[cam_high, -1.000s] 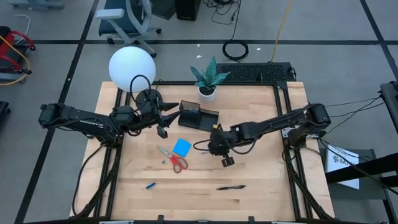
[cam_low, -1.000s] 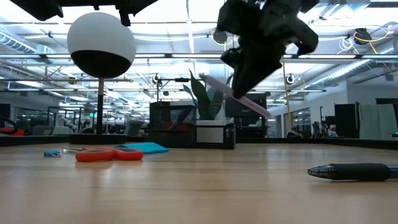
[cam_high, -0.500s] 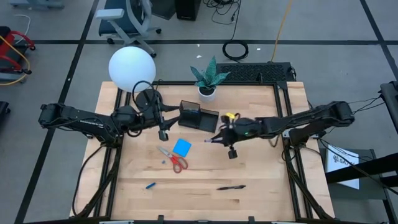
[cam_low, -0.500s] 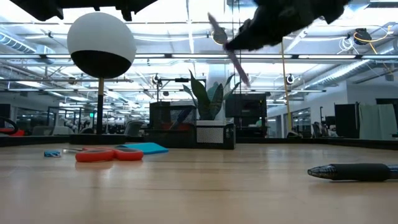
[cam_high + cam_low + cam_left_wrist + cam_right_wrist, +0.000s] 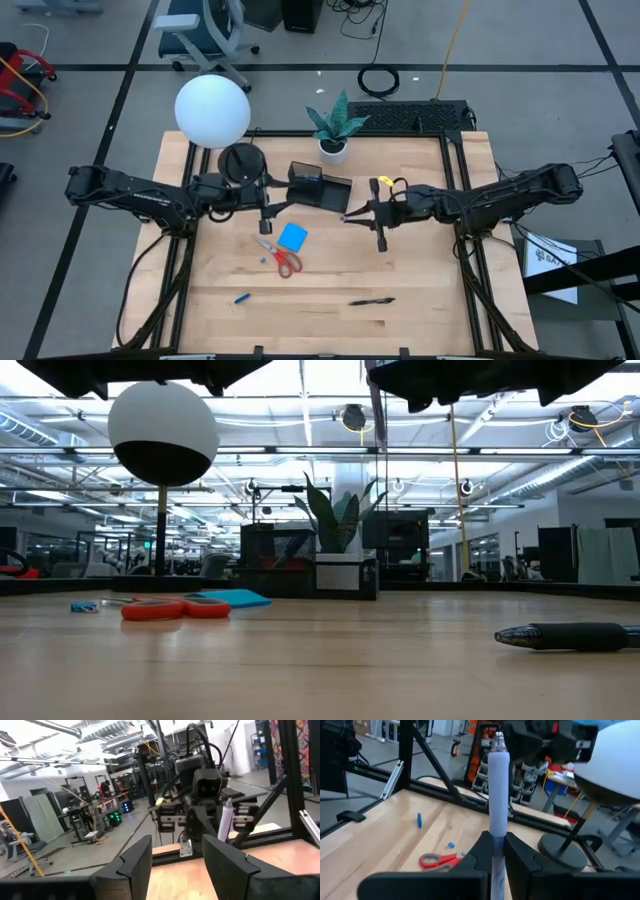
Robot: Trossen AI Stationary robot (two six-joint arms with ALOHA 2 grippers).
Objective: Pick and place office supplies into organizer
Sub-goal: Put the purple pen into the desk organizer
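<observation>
My right gripper [image 5: 348, 216] points level toward the table's left, shut on a grey pen [image 5: 498, 790] that stands upright above the table. It hangs just in front of the black organizer [image 5: 320, 188]. My left gripper [image 5: 272, 208] is open and held level left of the organizer, facing the right one; nothing is between its fingers [image 5: 135, 862]. On the table lie the red-handled scissors [image 5: 279, 256], the blue note pad [image 5: 293, 236], a small blue piece [image 5: 242, 297] and a black pen [image 5: 371, 300]. My right gripper pinches the grey pen's lower shaft [image 5: 498, 832] between its two fingers [image 5: 482, 851]. The fingers come level from the table's right and lie across the pen. The pen stands upright, most of its length above the fingers, lifted clear of the table.
A lamp with a white globe [image 5: 212, 110] and a round black base [image 5: 240, 160] stands at the far left. A potted plant [image 5: 333, 148] stands behind the organizer. The wood in front of the scissors and around the black pen is bare.
My right gripper has risen and drawn back toward the table's right and far side. It has tipped from pointing down to level. It has kept its hold, and the pen has swung from slanting to upright. My left gripper has rolled a little in place.
</observation>
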